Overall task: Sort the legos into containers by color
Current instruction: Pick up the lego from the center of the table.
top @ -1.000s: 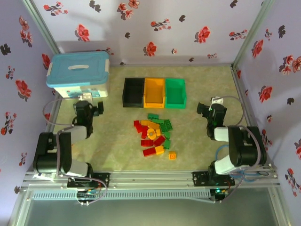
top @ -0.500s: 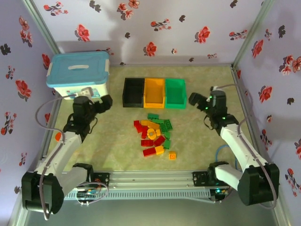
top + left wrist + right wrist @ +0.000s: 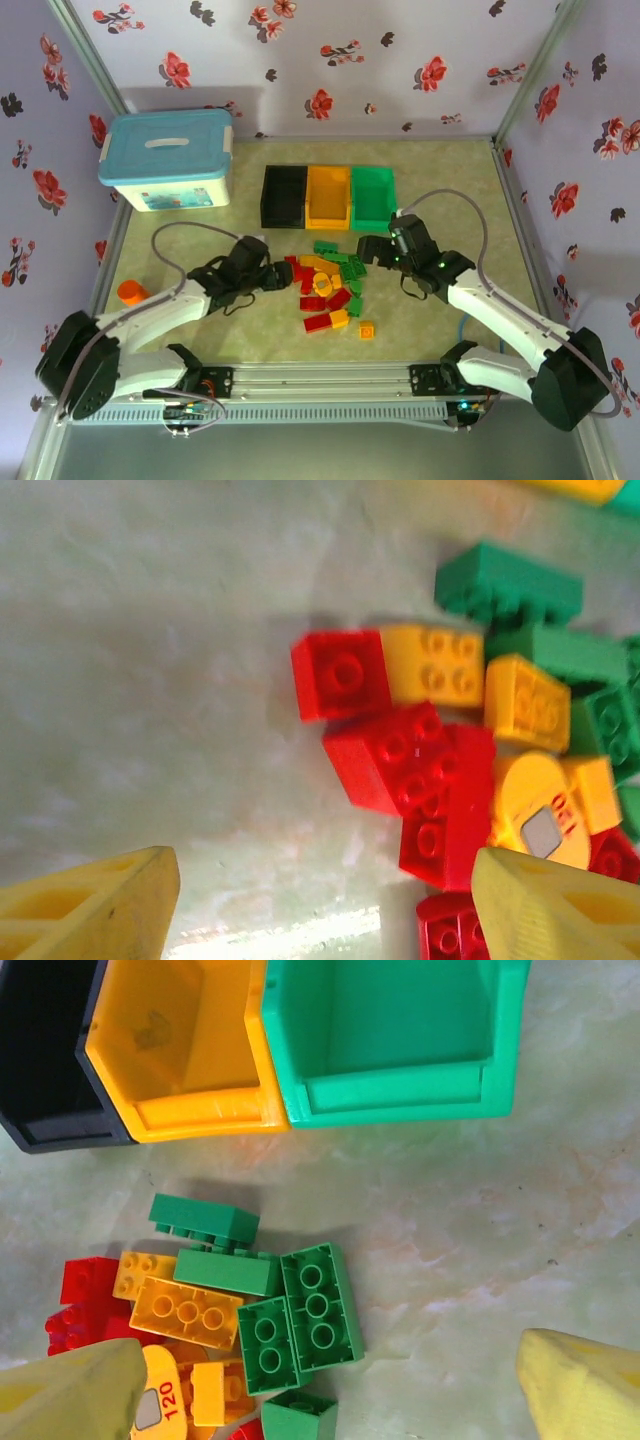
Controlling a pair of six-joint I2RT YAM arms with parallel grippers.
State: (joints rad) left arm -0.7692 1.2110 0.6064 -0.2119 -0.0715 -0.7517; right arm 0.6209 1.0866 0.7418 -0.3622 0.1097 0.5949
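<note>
A: How are the legos [image 3: 325, 285] expected to handle?
B: Light, stiff, smooth plastic is judged, so slipping is likely if the studded tops are pinched. Two flat opposite sides should be taken. They are heaped in the middle of the table [image 3: 440, 175], just near of the bins, with one orange brick [image 3: 367, 329] set apart at the near right.
A: Which are most easily reached?
B: Edge pieces. A red brick [image 3: 340, 675] is exposed at the heap's left, and a green brick [image 3: 205, 1220] lies at its far edge with bare table beyond.
A: And the grippers?
B: The left gripper [image 3: 325, 880] is held over the heap's left side, fingers spread wide, nothing gripped. The right gripper [image 3: 330, 1360] is poised over the green bricks, equally wide and empty.
A: The bins?
B: Three are lined up touching, far of the heap: black bin [image 3: 283, 195] left, yellow bin [image 3: 329, 197] middle, green bin [image 3: 373, 196] right. Nothing is seen in any of them.
A: Anything else?
B: A lidded box [image 3: 165, 160] is set far left.
</note>
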